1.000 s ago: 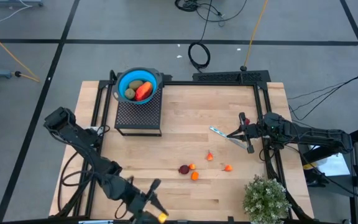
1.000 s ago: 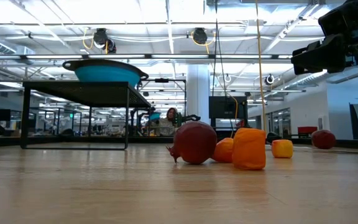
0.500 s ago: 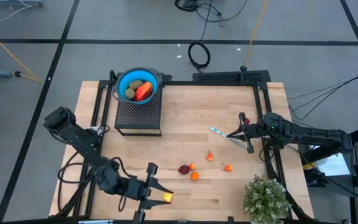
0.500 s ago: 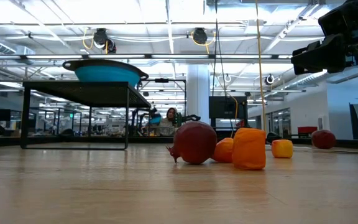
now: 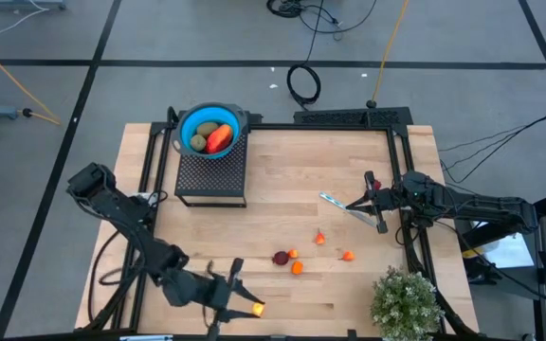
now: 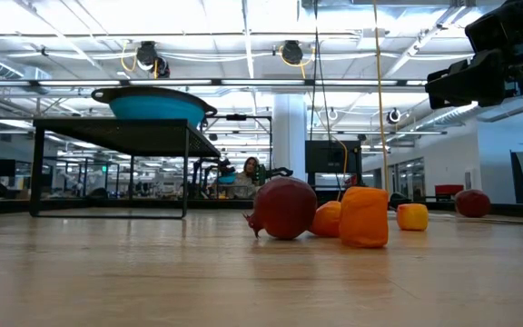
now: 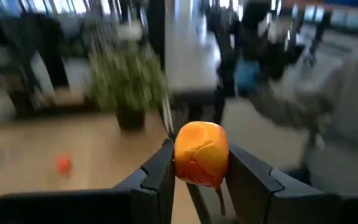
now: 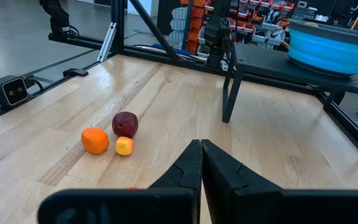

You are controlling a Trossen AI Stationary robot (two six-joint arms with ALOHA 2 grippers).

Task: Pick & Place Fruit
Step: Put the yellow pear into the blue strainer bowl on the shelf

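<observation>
My left gripper [image 5: 250, 305] is near the table's front edge, left of centre, shut on a small orange fruit [image 7: 201, 154]. A blue bowl [image 5: 211, 128] on a black stand holds a brownish-green oval [image 5: 201, 135] and a red-orange piece [image 5: 219, 139]. A dark red fruit [image 5: 280, 257] and several tiny orange ones [image 5: 298, 268] lie on the table's middle. My right gripper [image 5: 368, 202] is shut and empty by the right edge, next to the thin utensil [image 5: 334, 201]. My left gripper pinches the orange fruit by its two opposite sides [image 7: 180, 163] between its two fingers. The fingers [image 7: 159, 174] lie about level and point toward the table's right edge. The fruit sits at their free ends, clear of the table.
A bushy potted plant [image 5: 406, 301] stands at the near right corner. The black stand [image 5: 211, 173] is at the far left. A black frame [image 5: 401, 180] runs along the table's right and far edges. Bare wood lies between the stand and the loose fruits.
My left gripper, shut on the orange fruit, has swung from the table's near edge toward the far edge and a little right, turning as it went. The fruit has gone with it. My right arm has kept still.
</observation>
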